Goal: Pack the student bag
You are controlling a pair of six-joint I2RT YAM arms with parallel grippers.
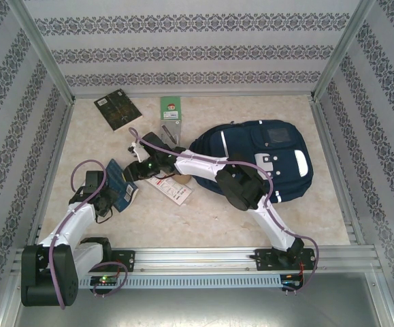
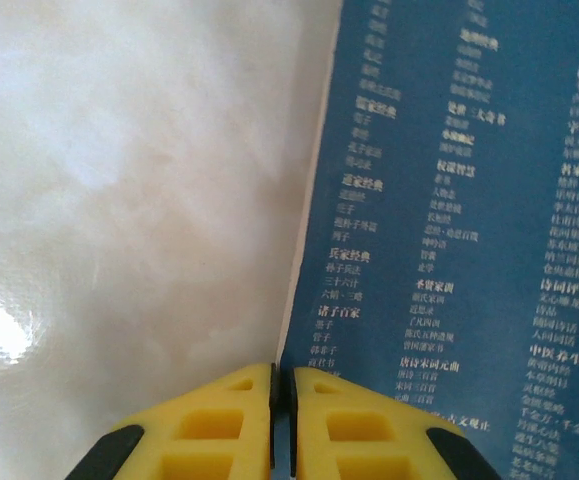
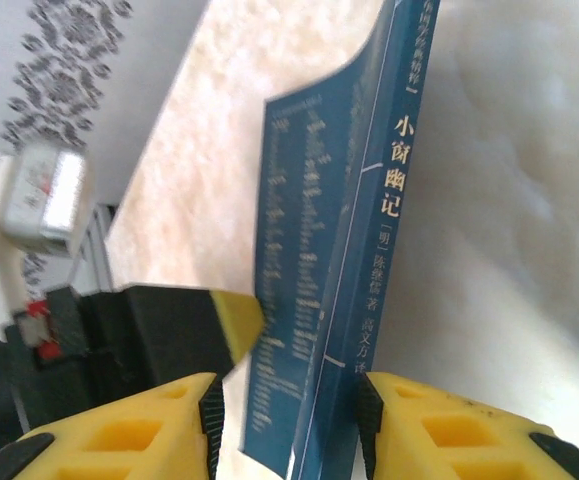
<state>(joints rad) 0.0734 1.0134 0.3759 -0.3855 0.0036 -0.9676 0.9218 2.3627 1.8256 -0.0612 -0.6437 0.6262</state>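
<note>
The student bag (image 1: 278,153) is a large navy-blue backpack lying flat on the right half of the marble-patterned table (image 1: 251,225), about mid-depth and close to the right wall. It has a white stripe near its left end, a rounded grey-white patch near its right end, a small square patch on the far side and a few pale studs in the middle. Any print on the patches is too small to read. Its long axis runs left to right, with the right end tipped slightly toward the arms. Which end is the top cannot be told, nor whether a zip is open. The right arm's dark elbow overlaps the bag's near-left edge.

Left of the bag, both arms meet at a blue book (image 1: 120,178). Its spine reads "小窗幽记" with "[明] 陈继儒" beneath. Its cover carries columns of small pale Chinese titles under headings such as "兵家经典", "诸子百家" and "诗词评论".

The left gripper (image 2: 281,420) is clamped on the book's edge, with its 2 yellow fingers pressed almost together on the cover. The right gripper (image 3: 289,410) straddles the book's spine end with its jaws apart. A sliver of space shows on 1 side, so it is not squeezing. In the right wrist view 1 yellow fingertip (image 3: 234,325) of the left gripper touches the cover.

Just beside the book lies a white-and-red packet (image 1: 173,189). Farther back lie a dark printed board (image 1: 118,109) and a green-and-white card (image 1: 171,110).
</note>
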